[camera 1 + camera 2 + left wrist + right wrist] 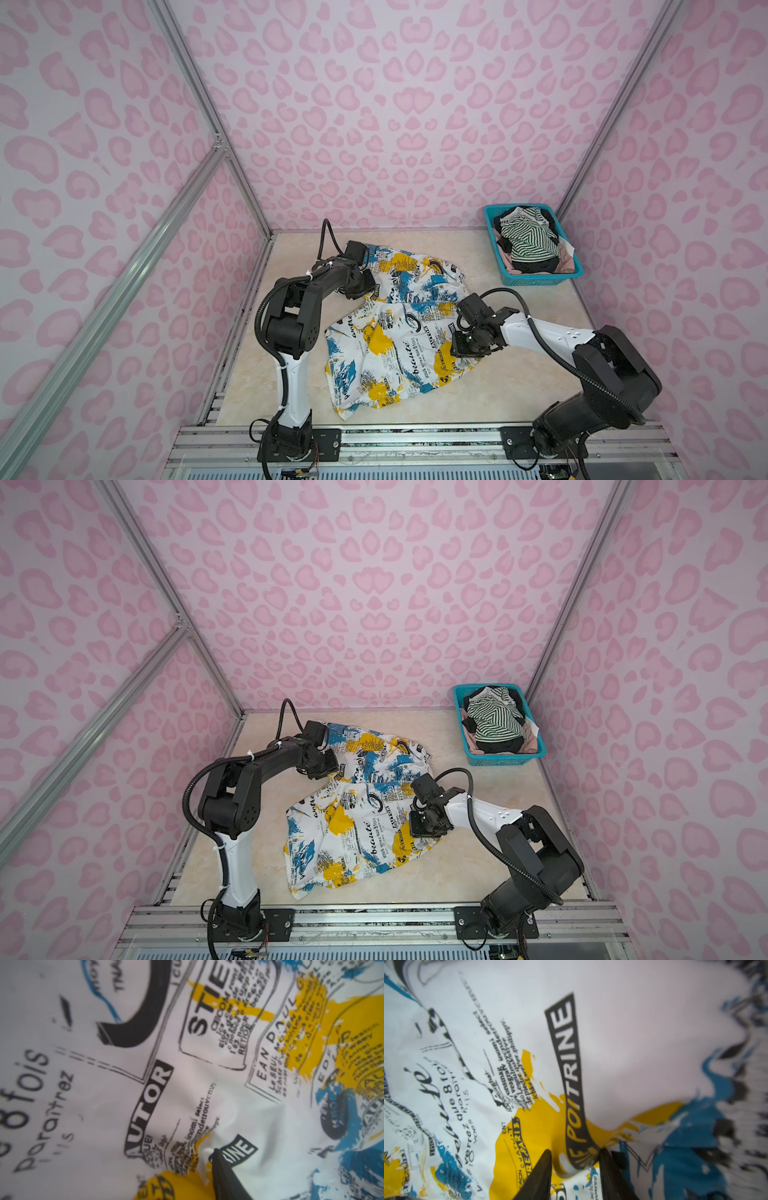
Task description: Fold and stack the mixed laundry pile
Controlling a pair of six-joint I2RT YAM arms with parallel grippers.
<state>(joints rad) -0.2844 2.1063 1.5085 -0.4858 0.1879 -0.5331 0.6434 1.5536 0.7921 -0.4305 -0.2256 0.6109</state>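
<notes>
A white garment point(395, 345) with blue and yellow splashes and black lettering lies spread and creased on the table in both top views. My left gripper point(360, 286) is down on its far left edge. In the left wrist view only one black finger point(224, 1174) shows, with a ridge of cloth bunched against it; the other finger is hidden. My right gripper point(575, 1153) sits at the garment's right edge point(419, 827), its two fingers part open around a raised fold of the printed cloth. The green-and-white striped top point(530, 239), a black garment point(534, 264) and a pale pink one point(565, 257) lie heaped in the basket.
A teal mesh basket point(540, 282) stands at the table's back right corner. Pink patterned walls with aluminium posts close in three sides. A metal rail point(415, 436) carrying both arm bases runs along the front edge. Bare beige tabletop point(519, 386) shows right of the garment.
</notes>
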